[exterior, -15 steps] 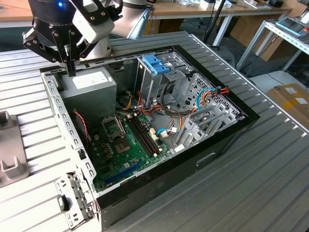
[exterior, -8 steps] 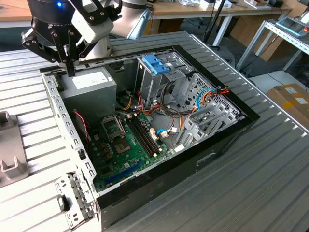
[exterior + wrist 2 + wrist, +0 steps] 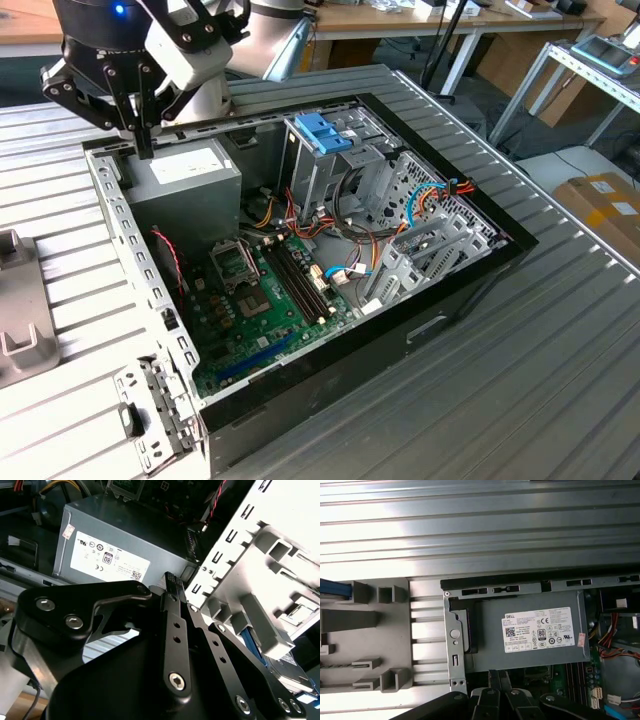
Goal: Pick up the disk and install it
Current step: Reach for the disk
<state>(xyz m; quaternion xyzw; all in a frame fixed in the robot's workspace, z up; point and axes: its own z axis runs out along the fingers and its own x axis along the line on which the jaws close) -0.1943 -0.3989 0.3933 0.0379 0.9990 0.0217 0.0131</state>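
The disk (image 3: 286,669) is a grey metal drive with a light blue plastic edge. It lies in a grey moulded holder (image 3: 270,580) beside the computer case, and its blue edge (image 3: 331,587) shows again in the first wrist view. My gripper (image 3: 146,148) hangs over the case's back corner by the grey power supply (image 3: 185,175). Its black fingers (image 3: 172,587) are shut together with nothing between them. It is apart from the disk and touches nothing.
The open computer case (image 3: 470,270) lies on a ribbed metal table (image 3: 560,380). Inside it are the motherboard (image 3: 270,290), bundled cables and a metal drive cage topped by a blue latch (image 3: 322,130). The grey holder (image 3: 20,330) sits at the exterior view's left.
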